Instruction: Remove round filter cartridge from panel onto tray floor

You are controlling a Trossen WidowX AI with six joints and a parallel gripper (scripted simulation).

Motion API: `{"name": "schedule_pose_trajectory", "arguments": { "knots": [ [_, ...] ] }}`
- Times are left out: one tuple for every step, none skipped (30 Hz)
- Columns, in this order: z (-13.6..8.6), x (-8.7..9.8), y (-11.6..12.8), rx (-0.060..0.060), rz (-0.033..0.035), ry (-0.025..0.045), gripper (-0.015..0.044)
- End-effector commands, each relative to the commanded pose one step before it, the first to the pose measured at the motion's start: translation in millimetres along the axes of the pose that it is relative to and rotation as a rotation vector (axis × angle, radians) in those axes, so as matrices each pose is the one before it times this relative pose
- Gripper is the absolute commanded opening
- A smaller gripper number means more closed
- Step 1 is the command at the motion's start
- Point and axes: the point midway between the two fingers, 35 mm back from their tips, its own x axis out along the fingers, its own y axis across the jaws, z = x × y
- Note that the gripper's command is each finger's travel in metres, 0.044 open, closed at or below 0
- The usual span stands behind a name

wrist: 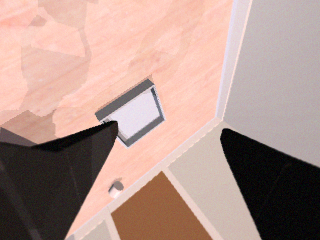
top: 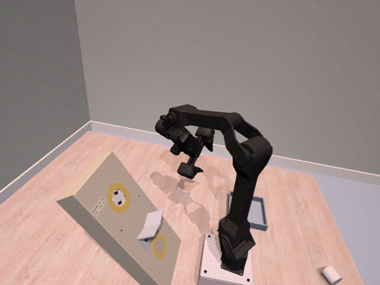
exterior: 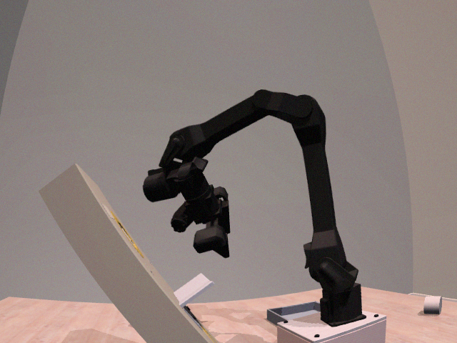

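Note:
The round white filter cartridge [top: 118, 198], with two dark slots, sits inside a yellow ring [top: 109, 196] in the upper part of the sloping beige panel [top: 138, 214] [exterior: 92, 239]. It looks flush with the face. In the exterior view the face is seen almost edge-on, and the wrist view does not show the cartridge. My gripper [top: 206, 159] [exterior: 227, 242] [wrist: 169, 129] is open and empty, in the air between panel and arm base, its fingers pointing away from the panel. The grey tray [top: 259, 227] [exterior: 275, 316] [wrist: 125, 100] stands beyond the arm base; its visible floor is bare.
A pale hinged flap [top: 151, 225] [exterior: 193, 289] sticks out from the panel's lower part, beside a second yellow ring [top: 160, 256]. A white cylinder [top: 331, 275] [exterior: 432, 304] [wrist: 116, 189] lies on the wooden surface, well away from the panel. The arm stands on a pale base block [top: 211, 257] [exterior: 332, 335].

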Motion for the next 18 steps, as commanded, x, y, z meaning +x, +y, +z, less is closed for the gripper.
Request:
{"name": "schedule_pose_trajectory", "arguments": {
  "knots": [
    [0.79, -1.7, 1.62, -0.0066, 0.00246, -0.01214, 0.0374],
    [2.39, -5.08, 4.88, -0.0202, 0.0072, -0.03663, 0.0348],
    [4.2, -8.37, 8.18, -0.0348, 0.01133, -0.06177, 0.0321],
    [5.75, -10.19, 10.21, -0.0453, 0.01289, -0.078, 0.0295],
    [6.46, -9.91, 10.22, -0.0475, 0.01153, -0.07937, 0.0269],
    [7.15, -9.62, 10.16, -0.0495, 0.0101, -0.08049, 0.0243],
    [7.83, -9.34, 10.05, -0.0513, 0.00861, -0.08152, 0.0216],
    [8.49, -9.06, 9.89, -0.053, 0.00707, -0.08247, 0.019],
    [9.13, -8.79, 9.69, -0.0546, 0.00547, -0.08334, 0.0164],
    [9.76, -8.53, 9.44, -0.056, 0.0038, -0.08415, 0.0138],
    [10.33, -8.25, 9.13, -0.0572, 0.00207, -0.0847, 0.0111],
    [10.93, -8.03, 8.82, -0.0584, 0.00027, -0.08559, 0.0107],
    [11.49, -7.79, 8.44, -0.0594, -0.00162, -0.0862, 0.0107],
    [12.01, -7.57, 8.03, -0.0602, -0.0036, -0.08676, 0.0107],
    [12.51, -7.35, 7.57, -0.0609, -0.00568, -0.08724, 0.0107],
    [12.98, -7.14, 7.08, -0.0615, -0.00787, -0.08765, 0.0107],
    [13.41, -6.95, 6.54, -0.0619, -0.01018, -0.08797, 0.0107],
    [13.81, -6.76, 5.98, -0.0622, -0.01261, -0.08821, 0.0107]
  ]
}}
